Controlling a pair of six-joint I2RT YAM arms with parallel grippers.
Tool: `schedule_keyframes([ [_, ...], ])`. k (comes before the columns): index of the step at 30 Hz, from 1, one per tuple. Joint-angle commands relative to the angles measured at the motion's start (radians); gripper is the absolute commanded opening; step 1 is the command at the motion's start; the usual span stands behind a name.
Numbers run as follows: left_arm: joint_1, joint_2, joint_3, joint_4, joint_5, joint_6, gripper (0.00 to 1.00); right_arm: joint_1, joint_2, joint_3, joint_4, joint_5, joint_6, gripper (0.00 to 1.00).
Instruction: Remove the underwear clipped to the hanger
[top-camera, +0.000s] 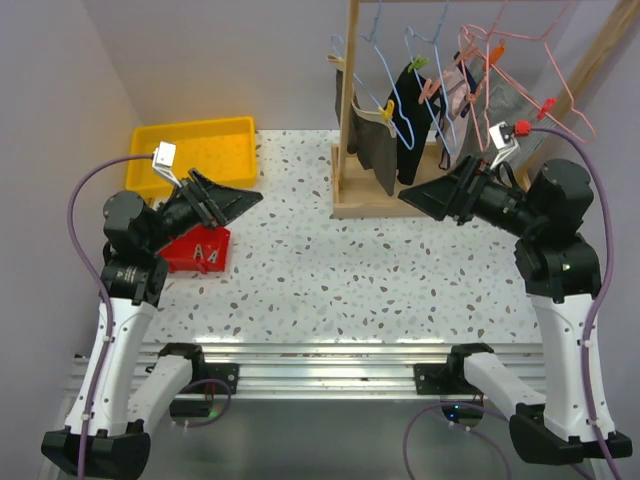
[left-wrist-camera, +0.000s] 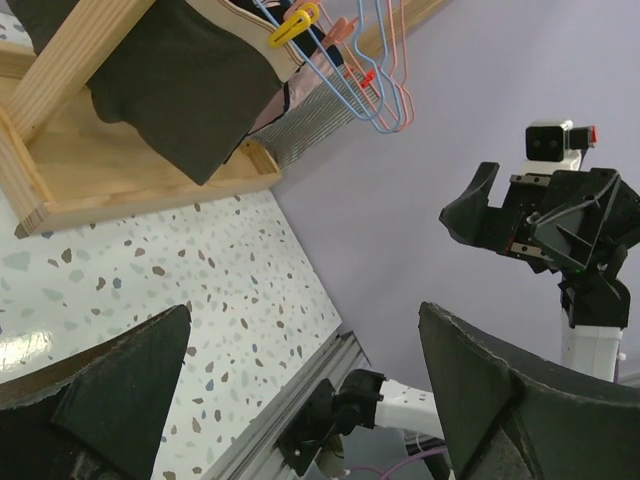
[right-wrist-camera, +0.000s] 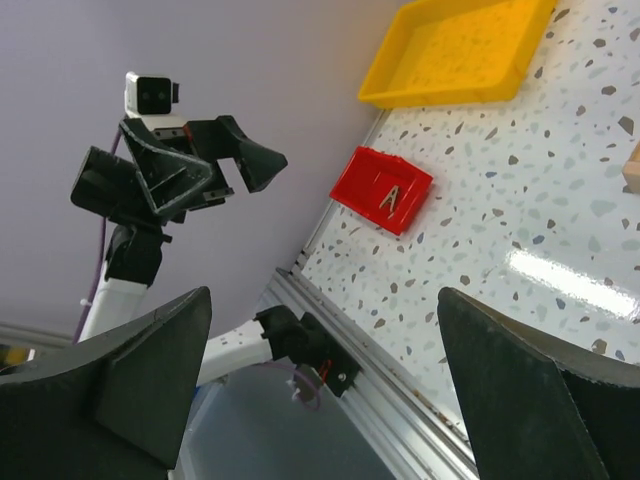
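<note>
Several underwear pieces hang clipped to wire hangers on a wooden rack (top-camera: 348, 110) at the back. A dark grey piece (top-camera: 375, 150) hangs under a yellow clip (top-camera: 388, 108), and a black piece (top-camera: 415, 125) under a green clip (top-camera: 418, 63). In the left wrist view the dark grey piece (left-wrist-camera: 190, 90) and the yellow clip (left-wrist-camera: 290, 25) show at the top left. My left gripper (top-camera: 248, 198) is open and empty, well left of the rack. My right gripper (top-camera: 412, 198) is open and empty, just in front of the rack's base.
A yellow tray (top-camera: 195, 150) sits at the back left, with a red bin (top-camera: 200, 250) holding clips in front of it. The right wrist view shows both, the tray (right-wrist-camera: 455, 50) and the bin (right-wrist-camera: 385, 188). The rack's wooden base (left-wrist-camera: 130, 185) rests on the speckled table (top-camera: 320, 270).
</note>
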Motion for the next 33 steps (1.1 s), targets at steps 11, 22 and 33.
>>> schedule_keyframes([
  [11,-0.003,-0.102,0.019,-0.009,0.006,0.030,1.00,0.031,0.253,0.398,-0.262,0.224,-0.318,0.99],
  [22,-0.002,-0.131,0.049,-0.114,-0.031,0.070,1.00,0.177,0.540,0.712,-0.432,0.771,-0.661,0.91],
  [33,-0.003,-0.146,0.027,-0.135,-0.034,0.083,1.00,0.195,0.666,0.718,-0.354,0.756,-0.684,0.78],
])
